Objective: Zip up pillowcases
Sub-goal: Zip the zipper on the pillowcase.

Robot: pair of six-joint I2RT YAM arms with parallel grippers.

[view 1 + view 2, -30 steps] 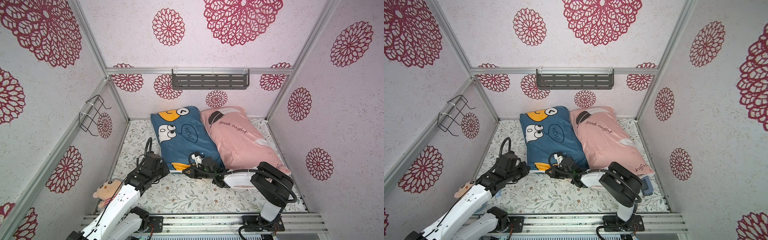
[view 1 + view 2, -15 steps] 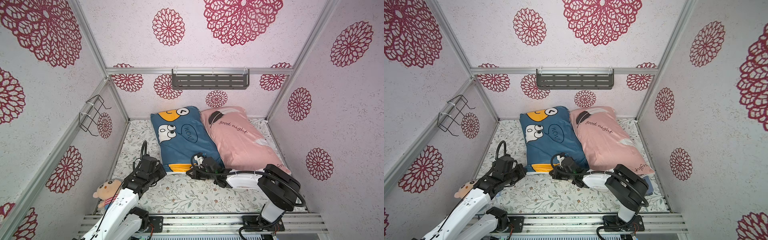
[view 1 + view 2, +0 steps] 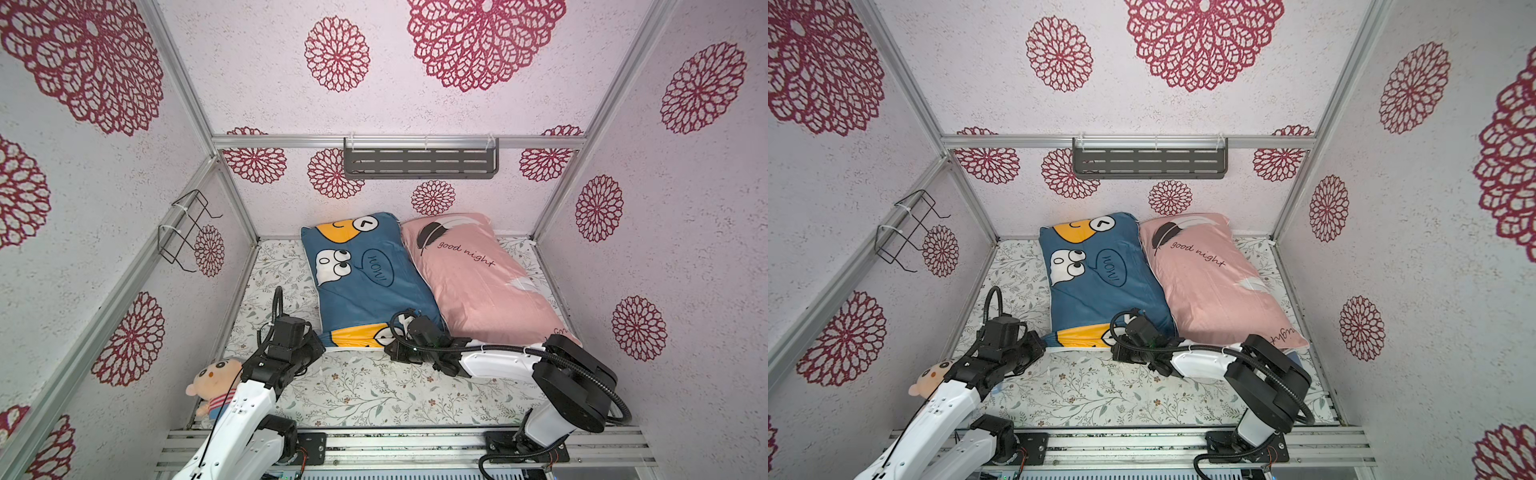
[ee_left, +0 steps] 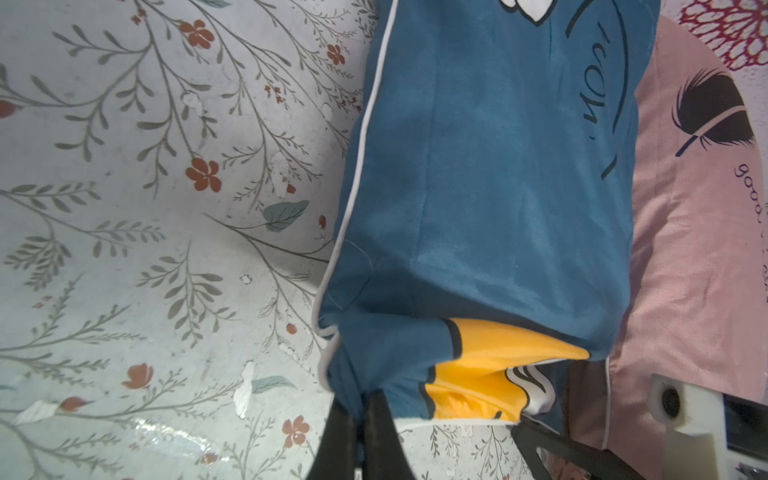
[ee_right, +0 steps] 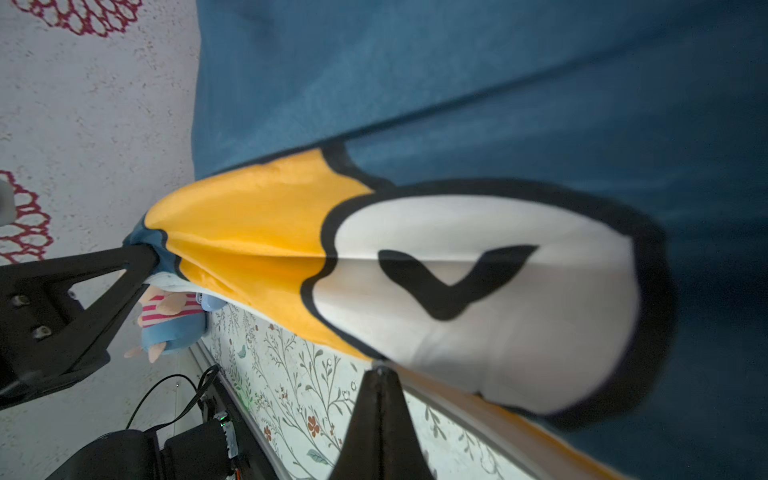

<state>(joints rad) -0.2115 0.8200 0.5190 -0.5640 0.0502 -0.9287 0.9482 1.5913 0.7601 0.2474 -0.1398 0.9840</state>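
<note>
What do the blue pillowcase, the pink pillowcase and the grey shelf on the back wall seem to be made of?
Blue pillowcase: probably a soft, matte, velvety fabric; the wrist views show a fine fuzzy nap. Pink pillowcase: likely smooth woven cloth, cotton-like, with fine creases and slight sheen. Grey shelf: rigid, matte, slotted; metal or plastic, cannot tell which.

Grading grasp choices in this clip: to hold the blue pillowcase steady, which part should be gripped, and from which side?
Grip the near left corner of the blue pillowcase, coming in low over the floral sheet from the robot's side. There the piped edge gathers into a thin fold that jaws can pinch; the stuffed middle looks too thick. The left gripper is shut there.
</note>
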